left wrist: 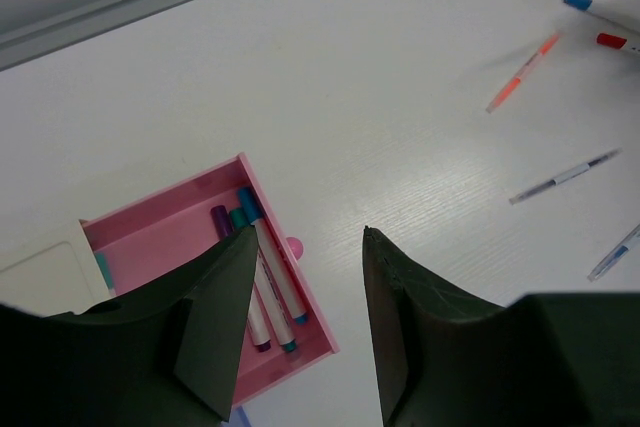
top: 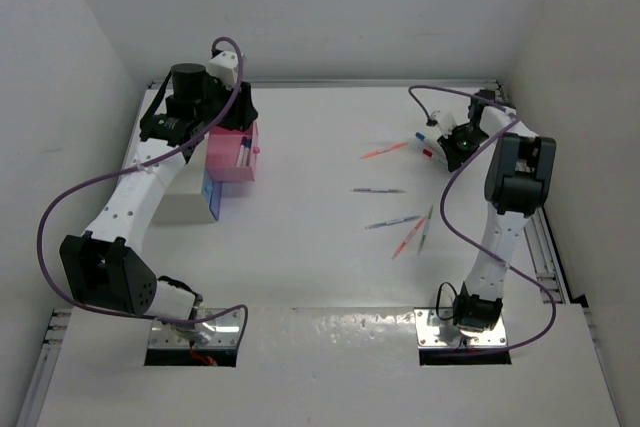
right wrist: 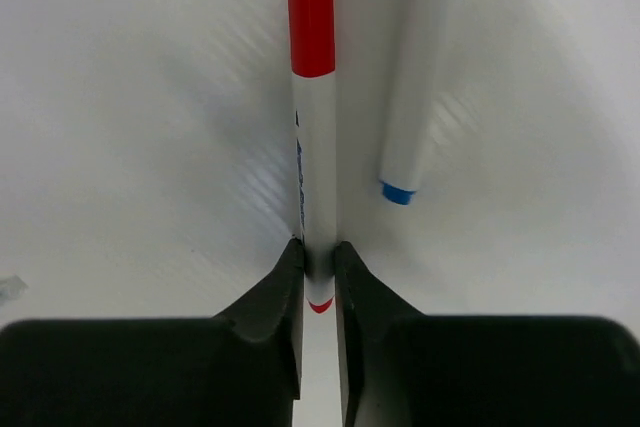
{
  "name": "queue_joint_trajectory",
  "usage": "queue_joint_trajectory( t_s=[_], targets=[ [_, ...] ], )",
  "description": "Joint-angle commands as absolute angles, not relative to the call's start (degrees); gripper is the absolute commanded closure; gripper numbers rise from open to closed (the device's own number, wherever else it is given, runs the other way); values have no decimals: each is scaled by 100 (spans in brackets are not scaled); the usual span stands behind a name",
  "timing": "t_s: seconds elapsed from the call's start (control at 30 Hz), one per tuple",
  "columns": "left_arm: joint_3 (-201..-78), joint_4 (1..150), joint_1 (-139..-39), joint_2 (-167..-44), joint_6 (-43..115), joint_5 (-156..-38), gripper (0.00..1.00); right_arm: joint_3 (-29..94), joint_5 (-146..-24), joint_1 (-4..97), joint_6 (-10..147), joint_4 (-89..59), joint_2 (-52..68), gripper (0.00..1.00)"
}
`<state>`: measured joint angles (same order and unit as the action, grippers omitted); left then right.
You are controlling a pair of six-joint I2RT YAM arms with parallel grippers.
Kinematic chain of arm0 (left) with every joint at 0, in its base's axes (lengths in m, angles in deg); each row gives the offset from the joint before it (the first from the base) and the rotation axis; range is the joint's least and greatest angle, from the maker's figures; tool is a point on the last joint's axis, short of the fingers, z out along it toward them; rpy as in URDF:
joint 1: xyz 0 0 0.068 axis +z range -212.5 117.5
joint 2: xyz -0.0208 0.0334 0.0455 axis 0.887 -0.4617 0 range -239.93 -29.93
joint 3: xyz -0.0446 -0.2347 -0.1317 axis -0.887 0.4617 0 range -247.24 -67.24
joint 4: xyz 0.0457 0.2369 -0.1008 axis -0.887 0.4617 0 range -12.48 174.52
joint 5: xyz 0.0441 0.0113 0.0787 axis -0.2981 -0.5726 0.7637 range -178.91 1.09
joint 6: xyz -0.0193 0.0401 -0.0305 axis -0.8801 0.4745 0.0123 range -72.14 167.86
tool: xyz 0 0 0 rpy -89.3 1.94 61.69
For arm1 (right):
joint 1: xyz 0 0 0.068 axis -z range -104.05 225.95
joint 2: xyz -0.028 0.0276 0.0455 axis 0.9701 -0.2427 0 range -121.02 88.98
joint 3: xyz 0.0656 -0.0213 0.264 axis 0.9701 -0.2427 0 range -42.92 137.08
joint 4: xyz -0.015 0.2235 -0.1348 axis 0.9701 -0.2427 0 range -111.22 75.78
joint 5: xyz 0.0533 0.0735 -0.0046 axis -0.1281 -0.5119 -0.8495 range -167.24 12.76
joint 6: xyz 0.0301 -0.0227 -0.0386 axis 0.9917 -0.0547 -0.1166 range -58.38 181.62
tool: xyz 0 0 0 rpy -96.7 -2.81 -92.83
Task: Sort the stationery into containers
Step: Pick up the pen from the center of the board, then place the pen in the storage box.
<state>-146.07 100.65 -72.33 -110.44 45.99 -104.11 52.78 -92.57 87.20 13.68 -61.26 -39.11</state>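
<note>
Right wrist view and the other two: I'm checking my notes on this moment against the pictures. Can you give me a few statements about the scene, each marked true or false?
The right gripper is shut on the red-capped marker. True.
The blue-capped marker is in that grip too. False: it lies beside the red-capped one, outside the grip.
The left gripper holds a pen. False: it is open and empty above the pink box.
The pink box has markers in it. True.

White left arm [top: 135, 197] and right arm [top: 495, 242], black joints [top: 518, 172], looping purple cables [top: 42, 237]
</note>
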Motion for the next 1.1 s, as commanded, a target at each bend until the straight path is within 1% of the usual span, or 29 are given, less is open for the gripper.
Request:
queue_joint_trajectory(
  t_s=[0.0, 0.07, 0.17, 0.3, 0.37, 0.43, 0.47, 0.5, 0.53, 0.57, 0.6, 0.67, 0.7, 0.73, 0.77, 0.8, 0.83, 0.9, 0.93, 1.0, 1.07],
  targets=[
    [-14565, 9949, -7252, -10912, 4646, -10464, 47, 4964, -9200, 8571, 819, -6633, -3794, 89],
    [-14521, 9931, -7243, -10877, 4637, -10482, 47, 4665, -9209, 8493, 634, -6721, -3575, 91],
    [-14424, 9905, -7252, -10807, 4576, -10534, 47, 4252, -9200, 8361, 484, -6757, -3224, 100],
    [-14205, 9853, -7235, -10640, 4426, -10719, 48, 3961, -9559, 8114, 633, -6941, -2731, 100],
    [-13933, 9747, -7217, -10535, 4304, -11024, 48, 4049, -9875, 7947, 1019, -7047, -2546, 100],
    [-13669, 9449, -7173, -10359, 4032, -11315, 47, 4381, -10525, 7842, 1727, -7091, -2300, 100],
    [-13381, 9187, -7173, -10298, 3900, -11656, 47, 4514, -10780, 7737, 1732, -7126, -2256, 100],
    [-13247, 9045, -7156, -10219, 3603, -11816, 47, 4680, -11061, 7684, 2629, -7161, -2159, 100],
    [-13115, 8904, -7173, -10192, 3443, -11983, 47, 4917, -11646, 7648, 3003, -7074, -2115, 100],
    [-12870, 8599, -7173, -10183, 3268, -12298, 47, 4989, -11948, 7457, 3355, -6995, -2062, 100],
    [-12764, 8456, -7190, -10200, 2918, -12432, 47, 5016, -12456, 7376, 4063, -6855, -1931, 100],
    [-12596, 8097, -7226, -10322, 2425, -12721, 46, 4885, -12872, 7122, 4866, -6153, -1781, 100],
    [-12561, 7955, -7234, -10384, 2257, -12810, 46, 4640, -13057, 7034, 5749, -5785, -1694, 100],
    [-12552, 7867, -7243, -10437, 2116, -12933, 46, 4473, -13363, 6859, 6375, -4946, -1501, 100],
    [-12543, 7553, -7261, -10551, 1871, -12969, 46, 4306, -13488, 6787, 7252, -4511, -1404, 100],
    [-12543, 7419, -7270, -10595, 1738, -13004, 46, 3947, -13576, 6682, 7661, -4002, -1307, 100],
    [-12534, 7131, -7270, -10639, 1615, -13074, 46, 3787, -13673, 6472, 8065, -3118, -1184, 100],
    [-12508, 6848, -7287, -10745, 1237, -13127, 44, 3488, -13744, 6278, 9030, -2410, -1104, 100],
    [-12508, 6716, -7296, -10780, 1114, -13188, 44, 3400, -13788, 6094, 9340, -1797, -1069, 100],
    [-12543, 6434, -7340, -10903, 841, -13241, 39, 3259, -13858, 5848, 10016, -1092, -1042, 100],
    [-12560, 6267, -7401, -10999, 674, -13285, 37, 3302, -13911, 5698, 10248, -956, -1068, 100]
  ],
)
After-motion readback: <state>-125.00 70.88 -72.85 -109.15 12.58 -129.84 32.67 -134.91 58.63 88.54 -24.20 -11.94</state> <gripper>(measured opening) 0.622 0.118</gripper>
